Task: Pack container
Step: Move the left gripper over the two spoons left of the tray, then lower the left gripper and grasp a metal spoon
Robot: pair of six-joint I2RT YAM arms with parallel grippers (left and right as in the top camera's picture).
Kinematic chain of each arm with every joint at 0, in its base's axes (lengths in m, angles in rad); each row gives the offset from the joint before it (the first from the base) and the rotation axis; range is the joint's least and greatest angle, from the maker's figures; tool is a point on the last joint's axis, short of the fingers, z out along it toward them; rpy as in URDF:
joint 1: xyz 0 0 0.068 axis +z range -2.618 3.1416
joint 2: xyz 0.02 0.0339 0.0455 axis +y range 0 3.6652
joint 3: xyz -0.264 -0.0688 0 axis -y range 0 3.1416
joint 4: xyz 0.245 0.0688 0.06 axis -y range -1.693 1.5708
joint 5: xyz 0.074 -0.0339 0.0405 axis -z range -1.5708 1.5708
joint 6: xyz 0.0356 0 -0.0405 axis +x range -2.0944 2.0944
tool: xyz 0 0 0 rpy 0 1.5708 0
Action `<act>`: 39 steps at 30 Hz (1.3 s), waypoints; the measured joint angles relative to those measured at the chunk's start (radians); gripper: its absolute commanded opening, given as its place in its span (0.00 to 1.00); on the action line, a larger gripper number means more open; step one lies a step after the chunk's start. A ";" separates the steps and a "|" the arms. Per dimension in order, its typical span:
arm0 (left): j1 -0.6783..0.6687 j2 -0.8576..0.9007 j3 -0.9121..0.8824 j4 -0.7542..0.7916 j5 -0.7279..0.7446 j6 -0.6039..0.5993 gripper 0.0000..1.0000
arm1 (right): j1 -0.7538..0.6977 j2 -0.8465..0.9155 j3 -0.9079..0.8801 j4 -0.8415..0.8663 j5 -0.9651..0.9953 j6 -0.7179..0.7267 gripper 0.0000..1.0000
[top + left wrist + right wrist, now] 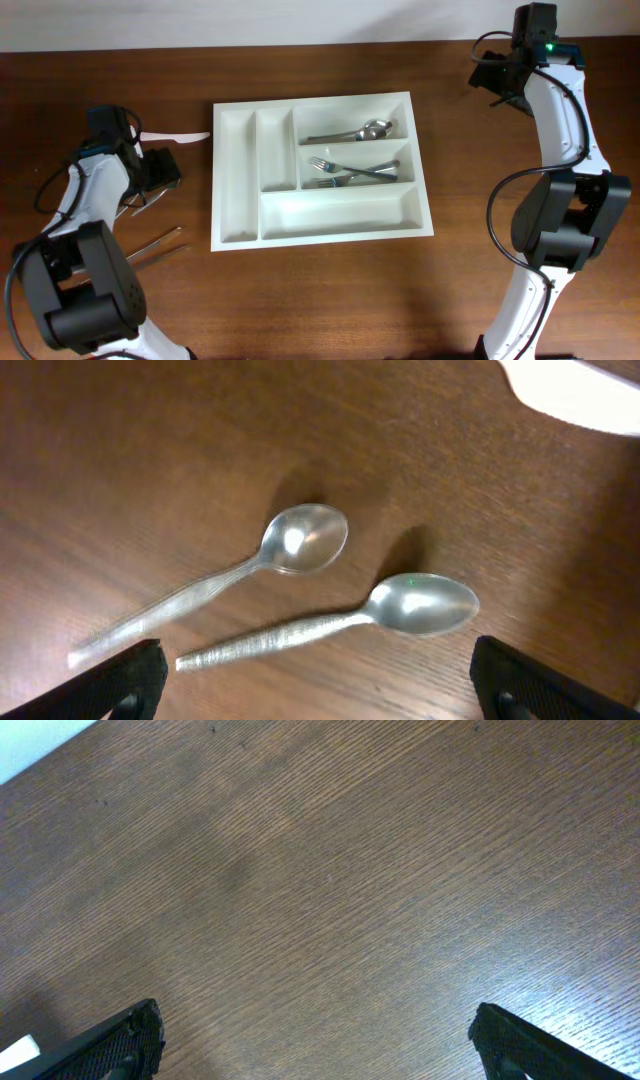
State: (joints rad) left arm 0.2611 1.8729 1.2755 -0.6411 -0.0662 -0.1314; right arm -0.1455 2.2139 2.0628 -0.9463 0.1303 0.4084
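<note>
The white container (232, 190) lies mid-table, with two narrow upright compartments on its left and three long horizontal ones on its right. The top horizontal one holds silver spoons (362, 131) and the middle one holds forks (352, 172). My left gripper (158, 172) is left of the container. In the left wrist view it is open (320, 690) and empty over the wood. Two silver spoons (300, 542) (420, 606) lie just ahead of its fingers. My right gripper (500, 75) is at the far right back, open and empty (320, 1045) above bare table.
A white plastic knife (176, 138) lies left of the container's back corner; its tip shows in the left wrist view (580, 395). Thin silver utensils (155, 243) lie on the table at the front left. The table's back edge runs behind the right arm.
</note>
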 measured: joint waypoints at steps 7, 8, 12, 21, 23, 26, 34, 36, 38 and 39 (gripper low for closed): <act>-0.006 0.027 0.000 0.058 0.020 0.163 0.99 | 0.000 0.000 0.000 0.000 0.000 0.000 0.99; -0.007 0.027 0.000 0.068 0.033 0.188 0.99 | 0.000 0.000 0.000 0.000 0.000 0.000 0.99; -0.011 0.028 0.000 0.097 0.107 0.284 0.99 | 0.000 0.000 0.000 0.000 0.000 0.001 0.99; -0.025 0.082 0.001 0.115 0.180 0.380 0.99 | 0.000 0.000 0.000 0.000 0.000 0.000 0.99; -0.034 0.107 0.001 0.115 0.184 0.389 0.99 | 0.000 0.000 0.000 0.000 0.000 0.001 0.99; -0.048 0.120 0.001 0.116 0.184 0.402 0.99 | 0.000 0.000 0.000 0.000 0.000 0.000 0.99; -0.066 0.120 0.001 0.137 0.187 0.423 0.99 | 0.000 0.000 0.000 0.000 0.000 0.000 0.99; -0.066 0.120 0.001 0.137 0.187 0.424 0.99 | 0.000 0.000 0.000 0.000 0.000 0.001 0.99; -0.066 0.120 0.001 0.137 0.187 0.424 0.99 | 0.000 0.000 0.000 0.000 0.000 0.001 0.99; -0.066 0.120 0.001 0.137 0.186 0.424 0.99 | 0.000 0.000 0.000 0.000 0.000 0.002 0.99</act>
State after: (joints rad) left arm 0.1955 1.9926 1.2766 -0.5037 0.1200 0.2928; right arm -0.1455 2.2139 2.0628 -0.9463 0.1303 0.4103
